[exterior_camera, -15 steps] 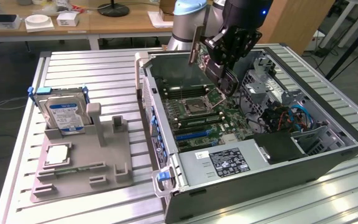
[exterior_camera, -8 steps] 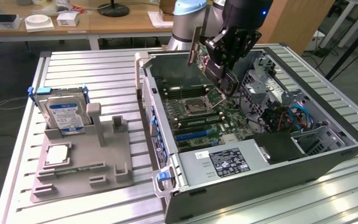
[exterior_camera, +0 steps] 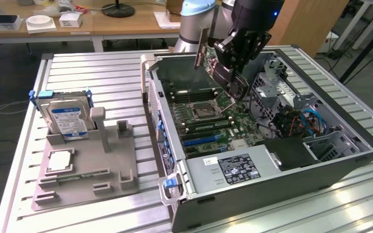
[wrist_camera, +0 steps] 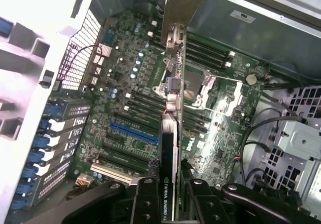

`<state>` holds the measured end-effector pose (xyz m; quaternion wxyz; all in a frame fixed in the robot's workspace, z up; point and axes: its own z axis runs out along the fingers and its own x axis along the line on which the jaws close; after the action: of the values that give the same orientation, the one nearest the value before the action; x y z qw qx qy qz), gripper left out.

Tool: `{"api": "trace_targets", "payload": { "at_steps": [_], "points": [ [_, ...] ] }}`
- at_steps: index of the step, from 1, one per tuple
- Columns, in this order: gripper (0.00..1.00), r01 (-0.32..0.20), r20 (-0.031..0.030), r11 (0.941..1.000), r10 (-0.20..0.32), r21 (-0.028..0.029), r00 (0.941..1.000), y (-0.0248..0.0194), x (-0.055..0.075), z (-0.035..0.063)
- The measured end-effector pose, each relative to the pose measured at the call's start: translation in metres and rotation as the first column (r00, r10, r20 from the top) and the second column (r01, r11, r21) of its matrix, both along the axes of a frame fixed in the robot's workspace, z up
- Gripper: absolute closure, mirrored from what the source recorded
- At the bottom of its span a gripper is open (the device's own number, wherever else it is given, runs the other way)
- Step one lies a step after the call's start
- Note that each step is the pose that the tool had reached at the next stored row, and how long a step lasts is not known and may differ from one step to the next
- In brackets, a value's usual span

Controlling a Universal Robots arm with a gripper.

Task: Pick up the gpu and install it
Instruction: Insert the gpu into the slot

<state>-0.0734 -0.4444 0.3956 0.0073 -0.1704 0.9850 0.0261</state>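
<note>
Gripper (exterior_camera: 228, 65) finding: your jaws are clamped on the gpu (exterior_camera: 235, 87). They grip the black card across its flat faces and carry it on edge above the open computer case (exterior_camera: 342, 160). The card touches nothing below it. The wrist view agrees, with the gripper (wrist_camera: 170, 196) pinching the gpu (wrist_camera: 169, 148), seen edge-on.

At the exterior view's left, the grey parts holder (exterior_camera: 115, 170) sits on the slatted counter (exterior_camera: 89, 68). It props the hard drive (exterior_camera: 66, 120) upright, presumably so it can be taken from above. A processor chip (exterior_camera: 60, 160) lies flat in front of the drive.

Further right, the case lies on its side with the panel off, which turns the motherboard (exterior_camera: 206, 109) face up for overhead access. The card's pale bracket (exterior_camera: 203, 46) is its upper end, pointed mostly toward the plain far side wall of the case. I judge the wall that carries blue clips to be where the bracket seats.

In the wrist view the card appears to run across the line of the blue expansion slot (wrist_camera: 133, 132), not along it, so I judge it not yet lined up.

Furthest right, the drive cage (exterior_camera: 283, 92) and blue cables (exterior_camera: 311, 121) stand apart from the card.
</note>
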Motion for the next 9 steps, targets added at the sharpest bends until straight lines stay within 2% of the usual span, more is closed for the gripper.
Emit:
{"api": "trace_targets", "payload": {
  "at_steps": [9],
  "points": [
    [0.74, -0.041, 0.0000, 0.9991, 0.041, 0.0000, 0.9991, 0.0000, 0.0000, -0.0009]
  ]
}}
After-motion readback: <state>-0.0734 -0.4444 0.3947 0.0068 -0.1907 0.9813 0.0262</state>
